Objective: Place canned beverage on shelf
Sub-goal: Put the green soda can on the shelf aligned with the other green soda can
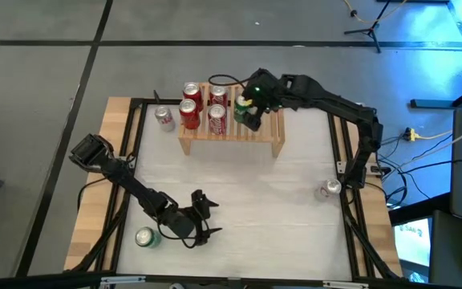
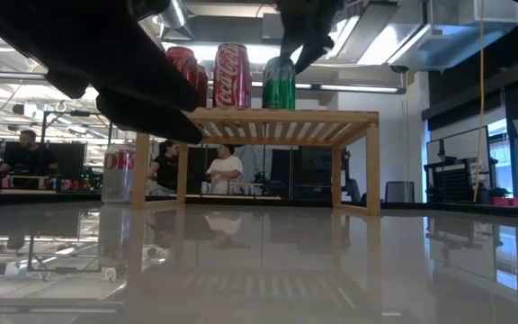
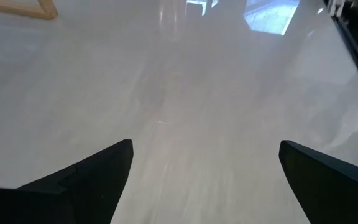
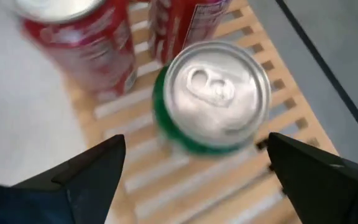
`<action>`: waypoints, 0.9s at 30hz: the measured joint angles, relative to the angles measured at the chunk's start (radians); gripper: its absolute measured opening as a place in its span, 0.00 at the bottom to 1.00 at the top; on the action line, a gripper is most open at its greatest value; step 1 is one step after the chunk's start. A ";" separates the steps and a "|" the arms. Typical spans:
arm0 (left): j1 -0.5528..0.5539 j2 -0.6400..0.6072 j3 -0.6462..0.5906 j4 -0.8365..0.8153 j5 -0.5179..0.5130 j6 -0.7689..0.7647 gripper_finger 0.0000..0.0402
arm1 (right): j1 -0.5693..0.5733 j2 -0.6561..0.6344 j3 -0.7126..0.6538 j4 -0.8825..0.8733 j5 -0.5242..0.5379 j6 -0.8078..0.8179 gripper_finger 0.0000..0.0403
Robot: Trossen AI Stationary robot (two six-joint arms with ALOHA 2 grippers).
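The pale wooden shelf (image 1: pixel 231 132) stands at the table's far side. A green can (image 4: pixel 210 93) stands upright on its slatted top, beside several red cans (image 1: pixel 191 112); it also shows in the low view (image 2: pixel 279 83). My right gripper (image 4: pixel 196 144) is open just above the green can, one finger on either side, clear of it. My left gripper (image 3: pixel 205 146) is open and empty over the bare table near the front edge (image 1: pixel 203 217).
A silver can (image 1: pixel 164 118) stands on the table left of the shelf. A green can (image 1: pixel 145 237) stands by my left arm at the front left. A silver can (image 1: pixel 330 189) stands near the table's right edge. People show in the room behind the table.
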 joint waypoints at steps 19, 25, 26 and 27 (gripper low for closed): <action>-0.002 -0.173 0.107 -0.243 0.086 0.006 0.98 | 0.584 -0.187 -0.169 -0.175 0.326 0.212 0.96; -0.008 -0.172 0.393 -0.777 0.083 -0.057 0.98 | 0.748 -0.252 -0.508 0.126 0.357 0.241 0.96; -0.008 -0.172 0.438 -0.858 0.084 -0.081 0.98 | 0.769 -0.260 -0.559 0.178 0.360 0.247 0.96; -0.011 -0.171 0.477 -0.941 0.088 -0.115 0.98 | 0.789 -0.268 -0.608 0.240 0.365 0.253 0.96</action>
